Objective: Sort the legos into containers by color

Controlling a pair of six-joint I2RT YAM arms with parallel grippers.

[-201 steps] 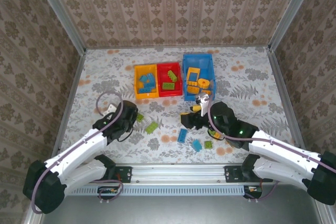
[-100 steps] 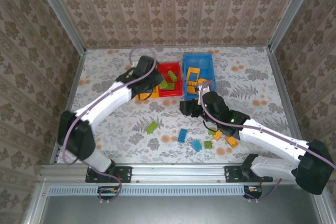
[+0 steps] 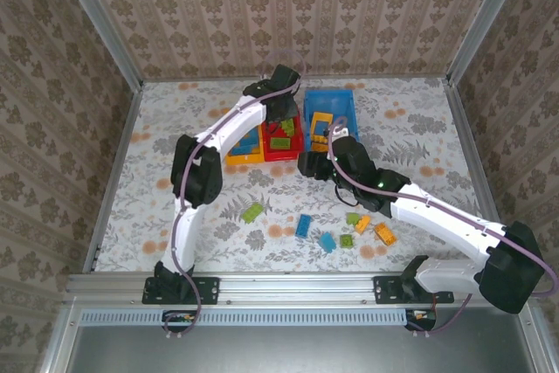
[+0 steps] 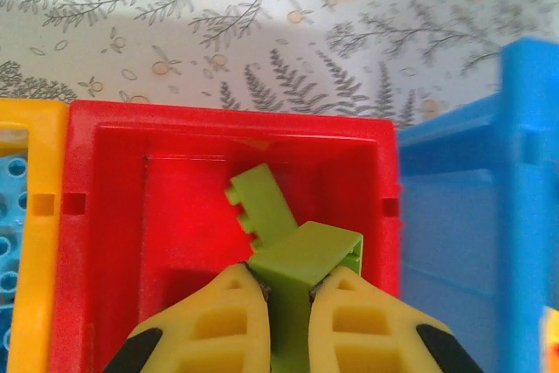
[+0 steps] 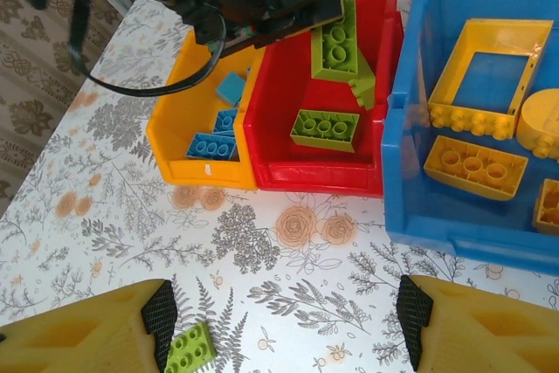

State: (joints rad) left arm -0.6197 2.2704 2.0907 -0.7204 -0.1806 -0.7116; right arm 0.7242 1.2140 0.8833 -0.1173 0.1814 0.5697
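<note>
My left gripper (image 4: 288,284) is shut on a light green lego (image 4: 306,255) and holds it over the red container (image 4: 113,216); another green lego (image 4: 260,205) lies inside. From above, the left gripper (image 3: 282,120) reaches over the red container (image 3: 281,155). My right gripper (image 5: 286,316) stands open above bare table in front of the containers, a green lego (image 5: 192,348) beside its left finger. The yellow container (image 5: 201,172) holds blue legos (image 5: 210,146). The blue container (image 5: 454,233) holds orange legos, among them a square frame (image 5: 485,67).
Loose legos lie on the near table: a green one (image 3: 252,212), two blue ones (image 3: 304,225) (image 3: 327,241), green ones (image 3: 347,240) (image 3: 353,218) and orange ones (image 3: 362,224) (image 3: 383,233). Metal rails and patterned walls bound the table.
The left arm has swung from the near left up to the red container with the green lego in its grip. The right gripper has moved up towards the front of the containers.
</note>
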